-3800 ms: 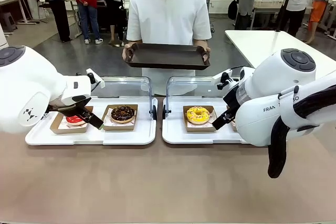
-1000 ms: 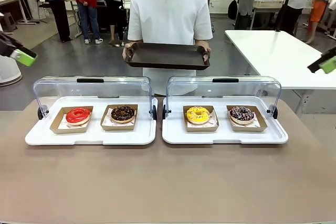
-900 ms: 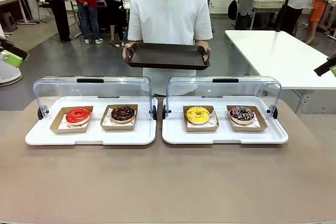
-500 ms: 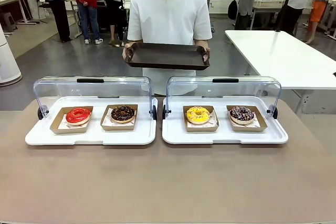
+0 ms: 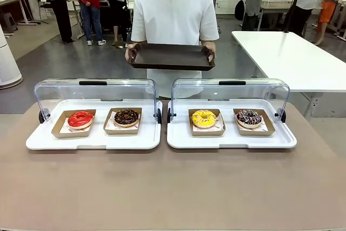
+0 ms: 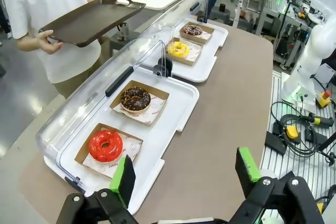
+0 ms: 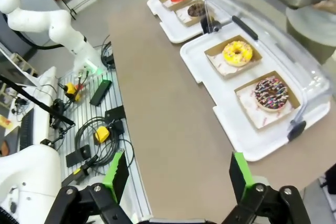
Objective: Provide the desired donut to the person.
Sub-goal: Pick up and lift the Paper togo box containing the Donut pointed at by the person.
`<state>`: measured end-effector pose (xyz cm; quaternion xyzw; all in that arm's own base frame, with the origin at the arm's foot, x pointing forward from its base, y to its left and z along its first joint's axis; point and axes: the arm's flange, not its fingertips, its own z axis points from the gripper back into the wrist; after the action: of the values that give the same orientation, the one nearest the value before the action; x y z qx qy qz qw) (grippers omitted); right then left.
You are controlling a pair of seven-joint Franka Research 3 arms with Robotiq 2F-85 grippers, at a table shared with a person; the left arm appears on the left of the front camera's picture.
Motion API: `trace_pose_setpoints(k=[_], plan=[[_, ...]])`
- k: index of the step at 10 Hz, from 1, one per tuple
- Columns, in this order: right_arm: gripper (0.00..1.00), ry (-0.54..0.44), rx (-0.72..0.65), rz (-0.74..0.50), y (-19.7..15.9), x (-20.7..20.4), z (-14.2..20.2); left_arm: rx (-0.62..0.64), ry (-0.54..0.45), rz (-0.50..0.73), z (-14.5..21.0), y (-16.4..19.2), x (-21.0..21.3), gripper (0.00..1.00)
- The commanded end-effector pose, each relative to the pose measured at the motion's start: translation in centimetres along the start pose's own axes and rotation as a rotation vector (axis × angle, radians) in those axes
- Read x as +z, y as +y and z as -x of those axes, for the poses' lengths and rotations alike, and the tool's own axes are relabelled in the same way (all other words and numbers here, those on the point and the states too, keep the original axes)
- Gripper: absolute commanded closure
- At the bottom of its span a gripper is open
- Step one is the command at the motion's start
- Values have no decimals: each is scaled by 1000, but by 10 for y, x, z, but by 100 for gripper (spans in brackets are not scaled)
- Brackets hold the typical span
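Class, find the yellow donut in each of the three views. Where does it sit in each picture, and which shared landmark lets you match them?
Front view: yellow donut right of centre, mid-height.
Left wrist view: yellow donut upper middle.
Right wrist view: yellow donut upper right.
Landmark: sprinkled donut beside it, sharing its white tray.

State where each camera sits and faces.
Front view: fixed at the robot's side, facing across the table to the person holding a dark tray.
Left wrist view: above the table's left end, looking past the open left gripper; red donut nearest.
Right wrist view: above the right end, past the open right gripper; sprinkled donut nearest.
Shared: the yellow donut.
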<state>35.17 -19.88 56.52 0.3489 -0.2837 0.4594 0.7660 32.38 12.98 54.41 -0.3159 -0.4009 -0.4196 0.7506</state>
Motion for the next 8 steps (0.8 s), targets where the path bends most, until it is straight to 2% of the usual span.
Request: trace_pose_setpoints(k=[1, 4, 7, 8], plan=[[0, -42, 51, 15, -1, -8, 8, -24, -25, 12, 0, 0, -4, 0], [0, -32, 66, 2, -7, -11, 15, -28, -1, 14, -10, -2, -8, 0], [0, -7, 48, -15, -5, -8, 12, -35, 71, 10, -19, -6, -12, 0], [0, -7, 48, -15, -5, -8, 12, -24, 28, 13, -14, -4, -12, 0]])
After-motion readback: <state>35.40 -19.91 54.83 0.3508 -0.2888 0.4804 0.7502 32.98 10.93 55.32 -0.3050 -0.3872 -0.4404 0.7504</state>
